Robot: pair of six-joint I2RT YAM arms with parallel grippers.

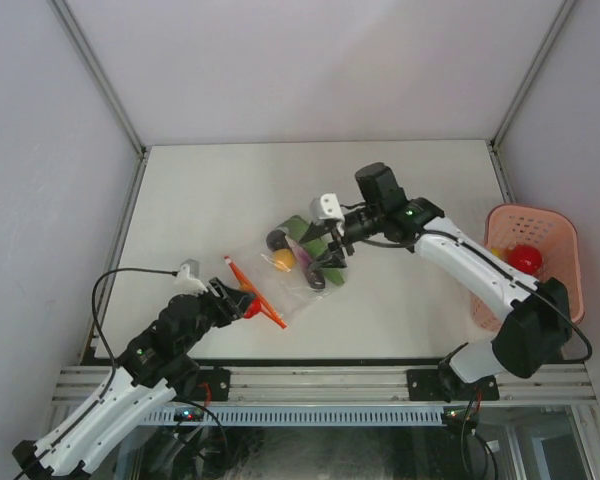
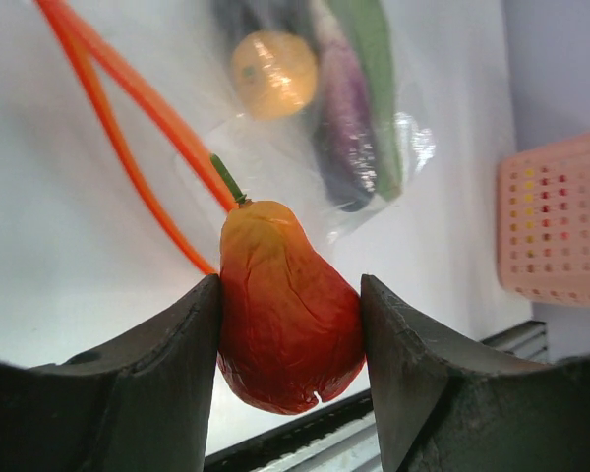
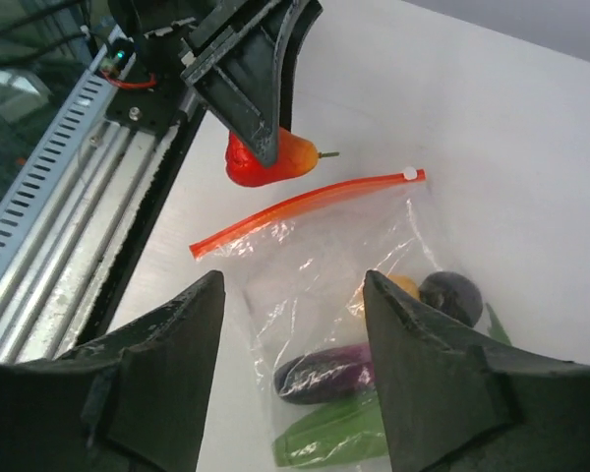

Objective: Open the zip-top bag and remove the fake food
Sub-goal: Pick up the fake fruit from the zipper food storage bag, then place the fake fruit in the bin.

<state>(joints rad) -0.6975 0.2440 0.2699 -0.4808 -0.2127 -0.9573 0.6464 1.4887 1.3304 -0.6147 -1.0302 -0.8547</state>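
The left gripper [image 2: 290, 295] is pinched on a red-orange pear-shaped piece [image 2: 287, 324] of fake food, 1 finger on each flank and the green stem pointing toward the bag. In the top view this piece sits just outside the bag's mouth, beside the zip strip [image 1: 257, 291] on the side nearest the left arm's base.

The right gripper [image 3: 295, 295] has its fingers spread wide, with nothing between them. It is over the far, closed end of the zip-top bag [image 1: 302, 275]; whether the tips press on the plastic I cannot tell.

The bag lies flat on the table [image 1: 200, 200] between the 2 arms. In the left wrist view the red-orange strip splits into 2 diverging strands, so the mouth reads as open. That step looks done.

4 pieces show inside: an orange round piece [image 2: 272, 71], a purple aubergine [image 2: 344, 128], a long green piece [image 2: 374, 88] and a dark round piece [image 3: 452, 295], all bunched toward the closed end.

Well off to the right, the pink basket [image 1: 560, 225] holds a red round piece [image 1: 525, 258] and what looks like a yellow piece [image 1: 497, 252].

So the emptying is partly done – 1 piece is in the grip and just out, and 4 are left to extract.
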